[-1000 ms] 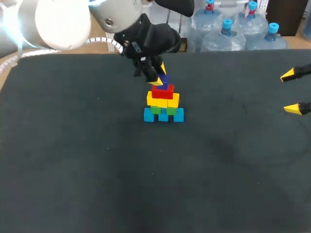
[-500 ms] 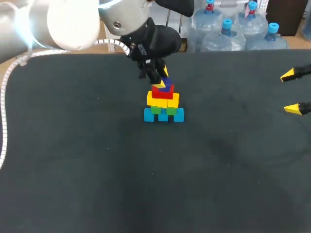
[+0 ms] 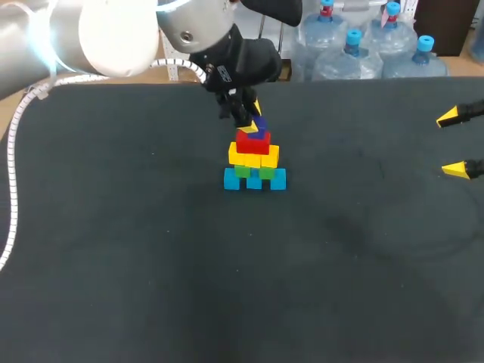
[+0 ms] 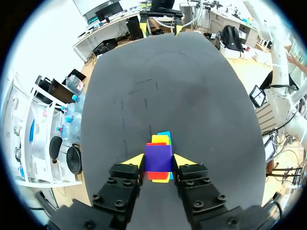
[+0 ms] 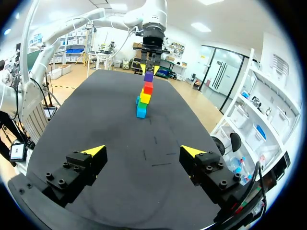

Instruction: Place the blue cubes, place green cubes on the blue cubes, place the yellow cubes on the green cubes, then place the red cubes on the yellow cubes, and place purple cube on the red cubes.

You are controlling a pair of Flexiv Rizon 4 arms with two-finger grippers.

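A stepped stack stands at the table's middle back: blue cubes [image 3: 255,179] on the table, green cubes [image 3: 253,171] on them, yellow cubes [image 3: 254,156] above, then red cubes [image 3: 252,141]. The purple cube [image 3: 259,125] sits at the top on the red cubes, with my left gripper [image 3: 252,120] shut on it from two sides. In the left wrist view the purple cube [image 4: 158,157] fills the gap between the yellow tips of the left gripper [image 4: 158,160]. My right gripper [image 3: 451,143] is far to the right, open and empty; the right wrist view shows the right gripper [image 5: 143,151] with the stack [image 5: 144,98] far ahead.
The dark table [image 3: 151,257] stretches around the stack. My left arm [image 3: 113,34] comes in over the back left corner.
The left arm has shifted slightly right and settled the purple cube lower onto the red cubes. The right arm has not moved.
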